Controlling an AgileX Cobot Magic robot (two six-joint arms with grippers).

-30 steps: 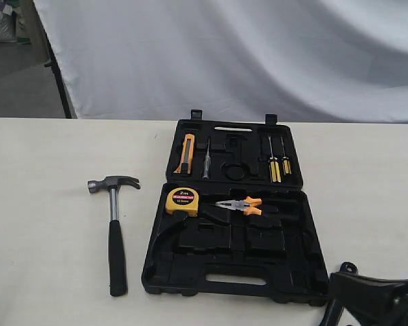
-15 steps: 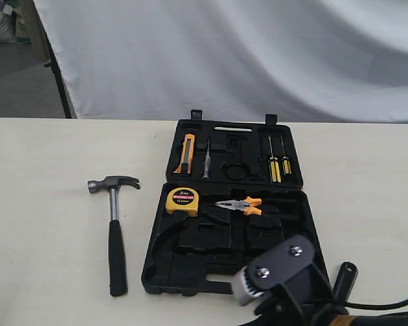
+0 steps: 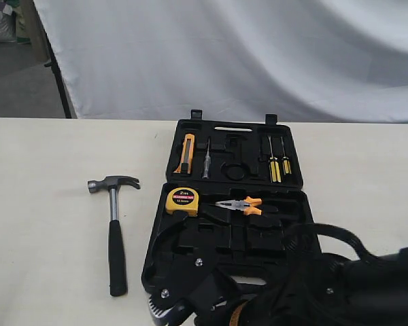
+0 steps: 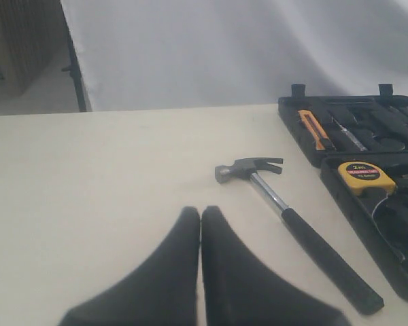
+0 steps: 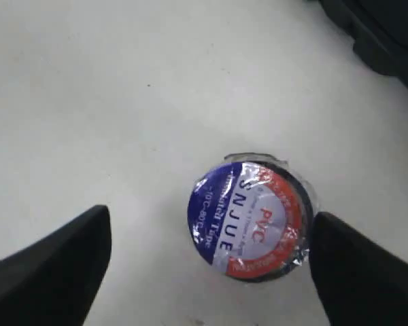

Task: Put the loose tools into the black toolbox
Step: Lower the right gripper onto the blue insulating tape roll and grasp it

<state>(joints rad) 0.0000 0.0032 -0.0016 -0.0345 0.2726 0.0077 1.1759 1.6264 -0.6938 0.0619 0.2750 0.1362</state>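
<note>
The claw hammer (image 3: 115, 231) lies on the table left of the open black toolbox (image 3: 190, 238), its steel head away from the table's near edge. In the left wrist view the hammer (image 4: 306, 234) lies ahead of my shut, empty left gripper (image 4: 200, 212), with the toolbox (image 4: 367, 224) beyond it. My right gripper (image 5: 211, 224) is open above a small dark tape roll (image 5: 251, 217) with a blue and red label, which lies flat on the table between the fingers and nearer one of them. The right arm (image 3: 190, 288) covers the toolbox's front edge. No wrench is in view.
In the toolbox sit a yellow tape measure (image 3: 182, 197), orange-handled pliers (image 3: 241, 205), a yellow utility knife (image 3: 186, 153) and two screwdrivers (image 3: 277, 166). A white cloth (image 3: 224, 61) hangs behind the table. A black corner of the case (image 5: 381, 34) shows near the tape roll.
The right arm has swung from the bottom right corner of the exterior view leftward, and now covers the toolbox's front edge. The hammer and toolbox have not moved.
</note>
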